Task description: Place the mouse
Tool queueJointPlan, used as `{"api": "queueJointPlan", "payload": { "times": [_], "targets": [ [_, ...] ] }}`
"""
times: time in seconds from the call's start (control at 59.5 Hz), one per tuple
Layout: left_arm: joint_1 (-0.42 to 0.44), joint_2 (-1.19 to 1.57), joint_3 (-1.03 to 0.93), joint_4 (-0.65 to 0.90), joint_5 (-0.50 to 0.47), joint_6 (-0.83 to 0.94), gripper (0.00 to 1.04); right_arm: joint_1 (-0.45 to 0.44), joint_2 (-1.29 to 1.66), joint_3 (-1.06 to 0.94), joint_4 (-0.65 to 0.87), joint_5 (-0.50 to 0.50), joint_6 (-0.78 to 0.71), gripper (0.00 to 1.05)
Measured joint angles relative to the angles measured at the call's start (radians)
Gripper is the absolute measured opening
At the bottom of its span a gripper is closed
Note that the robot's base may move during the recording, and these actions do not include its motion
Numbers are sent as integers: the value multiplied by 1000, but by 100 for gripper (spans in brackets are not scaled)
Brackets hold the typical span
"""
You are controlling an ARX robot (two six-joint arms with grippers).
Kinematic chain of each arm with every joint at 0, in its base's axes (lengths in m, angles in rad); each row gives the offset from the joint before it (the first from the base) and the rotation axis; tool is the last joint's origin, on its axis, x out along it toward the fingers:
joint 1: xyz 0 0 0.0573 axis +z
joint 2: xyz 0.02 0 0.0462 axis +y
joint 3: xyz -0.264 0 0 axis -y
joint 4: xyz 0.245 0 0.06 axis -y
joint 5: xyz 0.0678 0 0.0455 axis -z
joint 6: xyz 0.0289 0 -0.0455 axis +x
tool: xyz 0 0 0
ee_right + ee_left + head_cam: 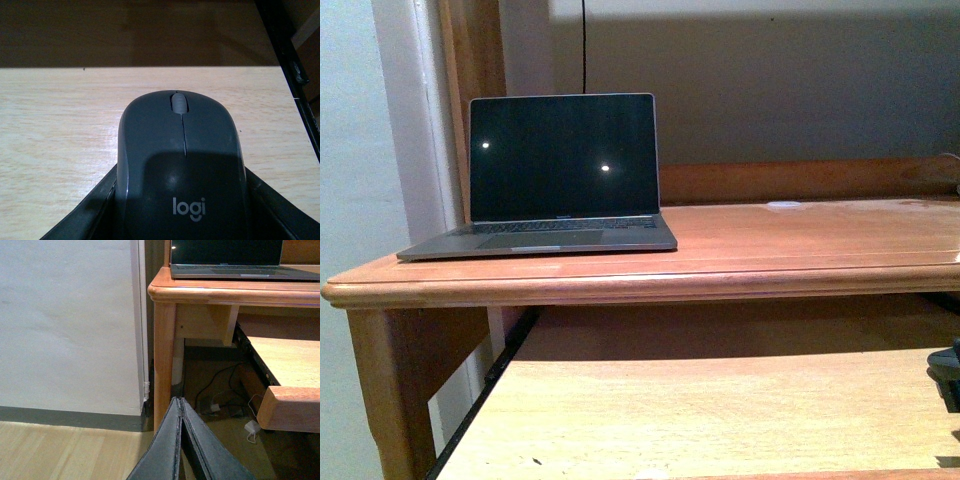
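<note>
In the right wrist view the mouse, dark grey with a scroll wheel and a "logi" mark, fills the lower middle. My right gripper is shut on the mouse, with a black finger pressed on each flank. The mouse is over the light wooden pull-out shelf; I cannot tell whether it touches the wood. In the front view only a dark piece of the right gripper shows at the right edge, over that shelf. My left gripper is shut and empty, low beside the desk leg.
An open laptop with a dark screen stands on the left of the desk top, above the shelf. A black rail runs along the shelf's side. Cables and a white plug lie on the floor under the desk.
</note>
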Motion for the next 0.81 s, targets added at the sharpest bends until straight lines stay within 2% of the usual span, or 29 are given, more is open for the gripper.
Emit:
{"api": "queueJointPlan", "payload": {
  "times": [0.134, 0.185, 0.387, 0.622, 0.706, 0.807],
  "targets": [
    [0, 0, 0, 0, 0, -1, 3, 27, -133, 52, -90, -13, 68, 55],
    [0, 0, 0, 0, 0, -1, 15, 56, -147, 126, -117, 0, 92, 55],
    [0, 0, 0, 0, 0, -1, 45, 127, -52, 343, -151, 60, 118, 55],
    [0, 0, 0, 0, 0, -1, 82, 199, 224, 636, -187, 188, 122, 55],
    [0, 0, 0, 0, 0, 0, 99, 236, 373, 783, -206, 251, 119, 55],
    [0, 0, 0, 0, 0, -1, 97, 269, 501, 922, -242, 299, 119, 55]
  ]
}}
